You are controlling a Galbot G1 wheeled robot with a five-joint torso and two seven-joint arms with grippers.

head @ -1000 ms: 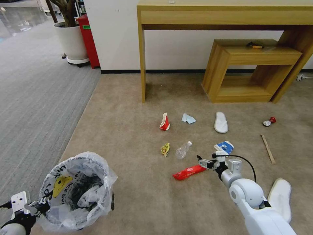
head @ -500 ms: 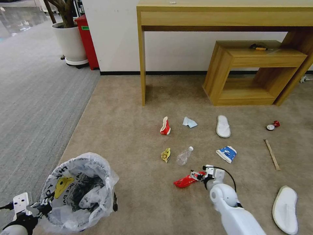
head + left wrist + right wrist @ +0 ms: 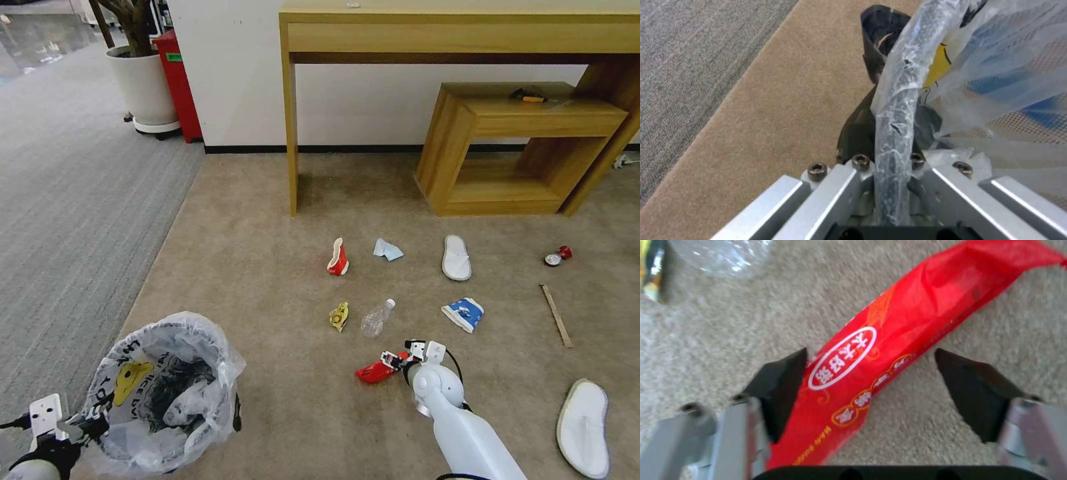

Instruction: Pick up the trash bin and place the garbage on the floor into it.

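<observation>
Your right claw (image 3: 869, 373) sat wide open astride the red snack packet (image 3: 889, 350) on the floor (image 3: 267, 267), packet's long axis running 7-to-1 o'clock across the jaws, while your left claw (image 3: 889, 186) gripped the rim of the trash bin (image 3: 163, 393), bag holding crumpled scraps.

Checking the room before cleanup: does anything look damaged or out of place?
Yes. Litter is strewn over the floor: a crushed red cup, crushed red can and two separated slippers. The right gripper straddles a red snack packet.
</observation>
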